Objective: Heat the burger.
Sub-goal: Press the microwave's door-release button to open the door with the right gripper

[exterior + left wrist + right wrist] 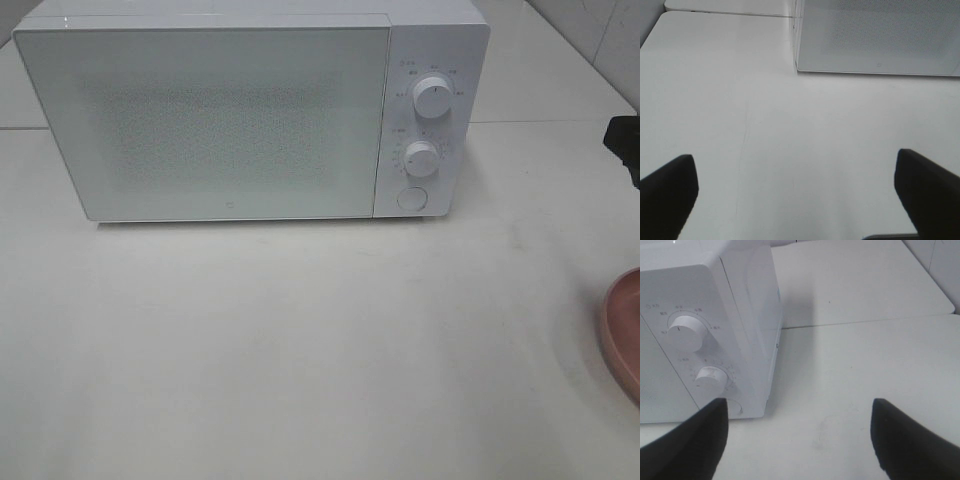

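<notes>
In the high view the nearest thing is bare white surface (300, 350). At its right edge, cut by the frame, is the rim of a pink round plate (624, 330), of which only a sliver shows.

The left end effector (795, 200) hangs over the left part of the surface. Its two black fingers (667, 192) are spread wide apart with only bare surface between them. The right end effector (800, 440) hangs over the right part, its fingers (912, 440) likewise wide apart and clamped on nothing. Farther back, a black shape (626, 145) juts in at the right edge of the high view, too cropped to name.

Beyond both end effectors stands a white microwave (220, 110), its front turned to the near side and its door (205, 120) closed. The door's window is milky and speckled, and what lies behind it cannot be made out. The left wrist view takes in the door's lower left corner, resting on the surface.

Right of the door is the control panel, with an upper knob (432, 96), a lower knob (422, 157) below it and a round button (411, 198) at the bottom. The right wrist view shows the same controls from the right side, with the button partly behind one finger.

The burger shows in none of the three views, and whether it sits inside the microwave cannot be told.

Beside the microwave's far part a seam (550, 122) crosses the surface, and a tiled wall (600, 35) closes the far right corner.
</notes>
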Tool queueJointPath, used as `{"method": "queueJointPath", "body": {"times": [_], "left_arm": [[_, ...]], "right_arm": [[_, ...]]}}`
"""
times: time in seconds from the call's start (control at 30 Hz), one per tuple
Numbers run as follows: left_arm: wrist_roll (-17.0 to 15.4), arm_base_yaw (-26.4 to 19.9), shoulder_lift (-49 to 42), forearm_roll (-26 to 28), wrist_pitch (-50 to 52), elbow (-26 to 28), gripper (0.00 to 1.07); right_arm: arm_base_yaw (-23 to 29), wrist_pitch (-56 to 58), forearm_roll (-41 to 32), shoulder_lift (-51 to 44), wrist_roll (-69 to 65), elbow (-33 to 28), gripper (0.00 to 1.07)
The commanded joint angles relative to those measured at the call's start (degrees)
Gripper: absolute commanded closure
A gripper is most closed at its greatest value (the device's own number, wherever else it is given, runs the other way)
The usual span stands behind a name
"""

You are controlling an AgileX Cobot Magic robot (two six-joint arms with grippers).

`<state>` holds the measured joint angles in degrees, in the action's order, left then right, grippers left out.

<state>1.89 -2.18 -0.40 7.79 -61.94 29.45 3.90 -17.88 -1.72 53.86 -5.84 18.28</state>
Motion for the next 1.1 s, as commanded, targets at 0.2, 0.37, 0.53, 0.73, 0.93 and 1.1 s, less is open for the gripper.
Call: {"method": "queueJointPath", "body": {"times": [0.2, 0.37, 0.53, 0.73, 0.93, 1.1], "left_arm": [[0.1, -0.1, -0.9, -0.1, 0.8, 0.0, 0.06], [0.1, -0.1, -0.9, -0.1, 0.8, 0.0, 0.06], [0.1, -0.1, -0.9, -0.1, 0.8, 0.0, 0.06], [0.1, -0.1, -0.9, -0.1, 0.8, 0.0, 0.06], [0.1, -0.1, -0.9, -0.1, 0.8, 0.0, 0.06], [0.1, -0.1, -0.9, -0.1, 0.8, 0.0, 0.06]], "right_arm": [[-0.2, -21.7, 0.0, 9.1, 0.7, -5.2, 0.32], [-0.2, -28.4, 0.0, 15.3, 0.9, -5.6, 0.32], [3.2, -34.1, -4.0, 21.3, 2.8, -5.6, 0.32], [15.2, -43.5, -19.1, 28.0, 13.3, -5.6, 0.32], [25.4, -51.5, -30.8, 33.3, 16.6, -5.1, 0.32], [32.5, -54.6, -39.6, 37.5, 19.3, -2.8, 0.32]]}}
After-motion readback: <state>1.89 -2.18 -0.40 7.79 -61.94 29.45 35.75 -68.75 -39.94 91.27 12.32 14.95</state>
